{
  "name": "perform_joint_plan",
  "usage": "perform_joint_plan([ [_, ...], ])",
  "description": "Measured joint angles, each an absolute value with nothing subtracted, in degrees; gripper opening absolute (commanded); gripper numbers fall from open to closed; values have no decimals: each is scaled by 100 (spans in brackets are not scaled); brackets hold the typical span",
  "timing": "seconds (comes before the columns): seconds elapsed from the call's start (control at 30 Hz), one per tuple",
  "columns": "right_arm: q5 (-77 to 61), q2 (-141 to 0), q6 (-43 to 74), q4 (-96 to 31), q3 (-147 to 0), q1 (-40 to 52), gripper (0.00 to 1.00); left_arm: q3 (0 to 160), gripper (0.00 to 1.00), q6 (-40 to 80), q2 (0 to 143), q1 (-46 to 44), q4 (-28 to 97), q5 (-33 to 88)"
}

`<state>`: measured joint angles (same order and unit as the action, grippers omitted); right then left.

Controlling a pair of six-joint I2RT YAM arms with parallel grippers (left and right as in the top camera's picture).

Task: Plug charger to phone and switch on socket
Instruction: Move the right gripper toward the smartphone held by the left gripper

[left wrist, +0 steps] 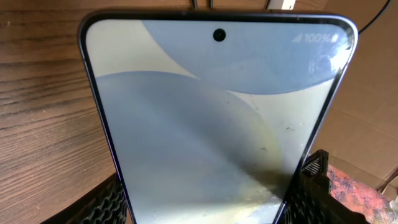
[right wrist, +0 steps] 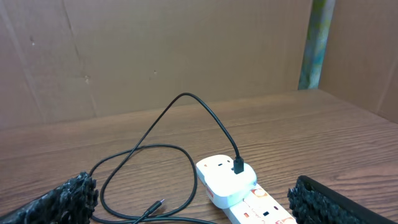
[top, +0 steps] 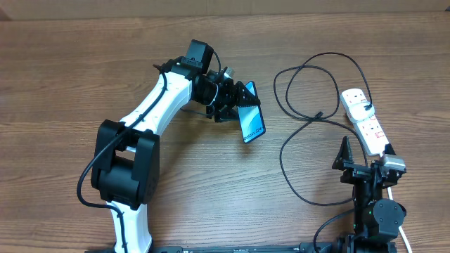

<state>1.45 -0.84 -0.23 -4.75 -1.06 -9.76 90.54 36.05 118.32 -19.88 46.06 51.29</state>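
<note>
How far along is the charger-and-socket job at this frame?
Done: the charger is already plugged into the socket. In hand: the left gripper clamps the phone, with its screen showing. Left: the connector tip lies loose on the table, apart from the phone, and the right gripper is open and empty near the socket's end. The switch position is too small to read.

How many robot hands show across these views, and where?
2. The left hand is mid-table, shut on the phone; the right hand is open by the socket.
</note>
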Motion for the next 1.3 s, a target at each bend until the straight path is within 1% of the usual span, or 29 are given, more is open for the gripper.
perform_joint_plan([
  [0.27, 123, -84, 8, -467, -106, -976, 100, 9052, 37, 3586, 11832, -1988, 4727, 5074],
  [0.4, -126, -84, 478, -473, -106, -976, 100, 9054, 38, 3586, 11832, -1988, 4810, 5070],
  [0.47, -368, -84, 1076, -454, -106, -976, 100, 9052, 38, 3586, 11832, -1988, 4821, 5070],
  [0.67, -1490, -84, 3433, -375, -106, -976, 100, 9052, 38, 3586, 11832, -1988, 4827, 5070],
  [0.87, -2405, -84, 4578, -364, -106, -976, 100, 9054, 38, 3586, 11832, -1988, 4897, 5070],
  [0.93, -2777, -84, 4676, -344, -106, -976, 100, 9052, 37, 3586, 11832, -1988, 4930, 5070],
  [1.07, -3557, -84, 4272, -379, -106, -976, 100, 9052, 37, 3586, 11832, -1988, 4930, 5072],
  [1.17, -3837, -102, 4084, -548, -106, -976, 99, 9054, 38, 3586, 11832, -1988, 4930, 5072],
  [1.3, -3970, -298, 3854, -1122, -257, -976, 99, 9054, 38, 3586, 11832, -1988, 4930, 5083],
])
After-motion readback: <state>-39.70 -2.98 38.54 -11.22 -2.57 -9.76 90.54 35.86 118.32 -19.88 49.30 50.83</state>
